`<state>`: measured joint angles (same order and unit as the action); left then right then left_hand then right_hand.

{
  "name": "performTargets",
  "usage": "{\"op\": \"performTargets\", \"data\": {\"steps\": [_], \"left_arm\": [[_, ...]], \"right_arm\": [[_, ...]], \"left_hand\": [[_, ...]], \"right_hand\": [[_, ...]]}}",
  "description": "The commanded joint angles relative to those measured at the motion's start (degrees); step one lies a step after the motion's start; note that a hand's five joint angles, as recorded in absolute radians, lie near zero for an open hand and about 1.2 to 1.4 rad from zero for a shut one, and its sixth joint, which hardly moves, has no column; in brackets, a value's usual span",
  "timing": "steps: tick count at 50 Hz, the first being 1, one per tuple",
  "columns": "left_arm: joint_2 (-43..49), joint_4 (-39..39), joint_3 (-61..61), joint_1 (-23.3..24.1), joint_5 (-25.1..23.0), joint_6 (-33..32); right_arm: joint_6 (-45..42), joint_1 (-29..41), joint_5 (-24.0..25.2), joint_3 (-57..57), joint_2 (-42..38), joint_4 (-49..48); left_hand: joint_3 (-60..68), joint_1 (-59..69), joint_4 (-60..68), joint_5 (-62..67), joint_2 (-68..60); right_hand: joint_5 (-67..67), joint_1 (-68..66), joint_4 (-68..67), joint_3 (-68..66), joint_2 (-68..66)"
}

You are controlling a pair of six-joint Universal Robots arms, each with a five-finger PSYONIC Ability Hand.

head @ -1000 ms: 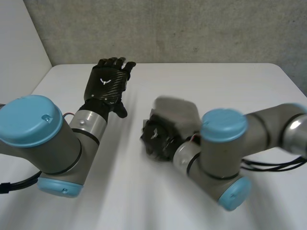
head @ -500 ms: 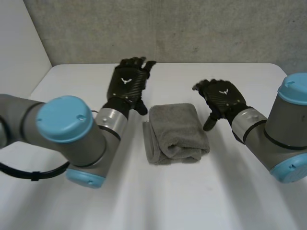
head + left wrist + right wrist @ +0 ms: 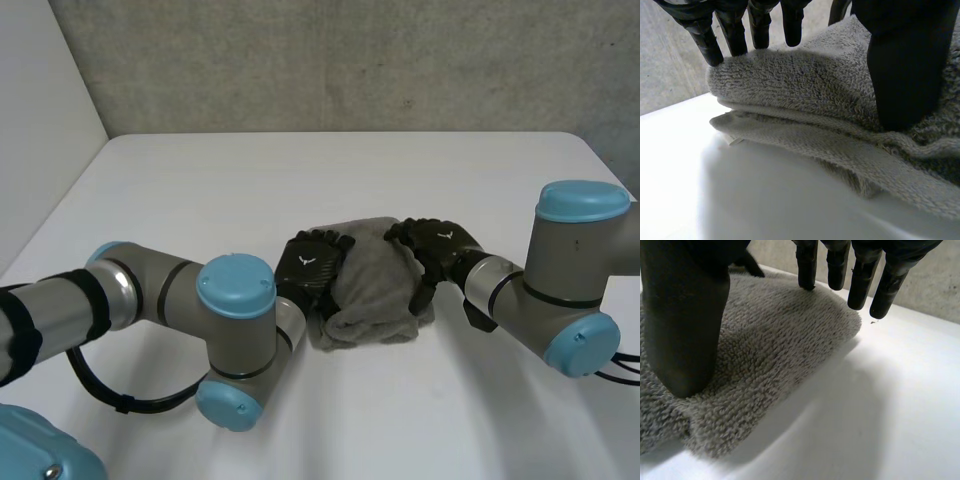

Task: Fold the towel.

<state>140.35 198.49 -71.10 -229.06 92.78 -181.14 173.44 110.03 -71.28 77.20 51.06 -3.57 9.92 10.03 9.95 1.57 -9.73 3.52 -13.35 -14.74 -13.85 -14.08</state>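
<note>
Towel (image 3: pixel 375 275), folded: side edges now pressed by left hand (image 3: pixel 310 268) and right hand (image 3: pixel 440 245), previously held clear; fingers straight, nothing gripped; flattening judged underway.

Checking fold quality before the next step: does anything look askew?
Slightly untidy: the towel has uneven layers. Beside the left hand, a lower layer juts out from under the upper fold instead of lining up. No damage shows.
</note>
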Motion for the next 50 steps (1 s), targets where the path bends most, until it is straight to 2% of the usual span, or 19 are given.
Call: {"op": "performTargets", "data": {"steps": [1, 5, 7, 8, 9, 10, 12, 18, 20, 23, 30, 41, 48, 50], "left_arm": [[-6.7, -1.9, -1.2, -1.2, 2.1, 0.0], [-11.7, -2.0, -1.4, -1.6, 2.6, -0.3], [-14.6, -2.1, -1.4, -1.7, 2.7, -0.4], [-17.7, -2.1, -1.5, -1.7, 2.7, -0.2], [-21.0, -2.2, -1.8, -2.1, 2.7, -0.2], [-21.0, -2.2, -1.8, -2.1, 2.7, -0.2], [-27.1, -4.1, -2.9, -3.9, 2.7, -0.3], [-34.2, -10.4, -3.3, -7.0, 2.8, 0.3], [-36.9, -15.0, -3.3, -8.4, 3.0, 0.6], [-38.6, -18.0, -3.3, -9.2, 3.7, 1.3], [-40.4, -19.1, -3.3, -9.9, 6.0, 1.8], [-40.2, -20.8, -3.6, -10.3, 5.8, 1.9], [-40.2, -20.6, -4.0, -10.3, 5.5, 1.8], [-40.1, -20.6, -4.0, -10.2, 5.4, 1.9]], "right_arm": [[-0.2, -0.2, -0.4, -0.3, 7.6, 0.0], [0.4, -0.4, -1.1, -0.4, 12.9, -0.2], [0.5, -0.6, -3.8, -0.6, 18.5, -0.2], [0.5, -0.6, -3.8, -0.6, 18.5, -0.2], [0.5, -0.7, -6.2, -0.9, 21.2, -0.1], [0.5, -0.7, -6.2, -0.9, 21.3, -0.1], [0.4, -0.7, -11.5, -1.3, 25.5, 0.2], [0.4, -1.5, -16.6, -3.4, 29.0, 4.7], [0.4, -1.6, -16.7, -3.9, 29.1, 6.1], [0.4, -1.6, -16.9, -4.9, 29.1, 8.7], [0.4, -1.6, -17.1, -5.1, 29.1, 9.6], [0.1, -1.4, -17.0, -4.6, 28.5, 9.4], [-1.4, -0.9, -13.0, -2.1, 28.0, 5.4], [-3.6, -0.8, -7.4, -0.5, 25.5, 2.7]], "left_hand": [[1.1, 1.0, 1.1, -0.5, -1.3], [1.0, 0.9, 0.9, -0.7, -1.2], [0.8, 0.7, 0.8, -0.9, -1.0], [0.6, 0.5, 0.6, -1.0, -0.8], [0.6, 0.5, 0.6, -1.0, -0.8], [0.6, 0.5, 0.6, -1.0, -0.8], [0.8, 0.7, 0.8, -0.9, -1.0], [0.8, 0.7, 0.8, -0.9, -1.0], [0.8, 0.7, 0.8, -0.9, -1.0], [0.8, 0.7, 0.8, -0.9, -1.0], [1.0, 0.9, 0.9, -0.7, -1.2], [0.3, 0.2, 0.3, -1.4, -0.5], [0.3, 0.2, 0.3, -1.4, -0.5], [0.1, 0.0, 0.1, -1.5, -0.3]], "right_hand": [[-3.5, 3.4, 4.7, 3.8, 4.1], [-3.5, 3.4, 4.7, 3.8, 4.1], [-3.5, 3.4, 4.7, 3.8, 4.1], [-3.5, 3.4, 4.7, 3.8, 4.1], [-3.5, 3.4, 4.7, 3.8, 4.1], [-3.5, 3.4, 4.7, 3.8, 4.1], [-3.5, 3.4, 4.7, 3.8, 4.1], [-3.5, 3.4, 4.7, 3.8, 4.1], [-3.5, 3.4, 4.7, 3.8, 4.1], [-3.5, 3.4, 4.7, 3.8, 4.1], [-3.5, 3.4, 4.7, 3.8, 4.1], [-3.5, 3.4, 4.7, 3.8, 4.1], [-3.5, 3.4, 4.7, 3.8, 4.1], [-3.5, 3.4, 4.7, 3.8, 4.1]]}}
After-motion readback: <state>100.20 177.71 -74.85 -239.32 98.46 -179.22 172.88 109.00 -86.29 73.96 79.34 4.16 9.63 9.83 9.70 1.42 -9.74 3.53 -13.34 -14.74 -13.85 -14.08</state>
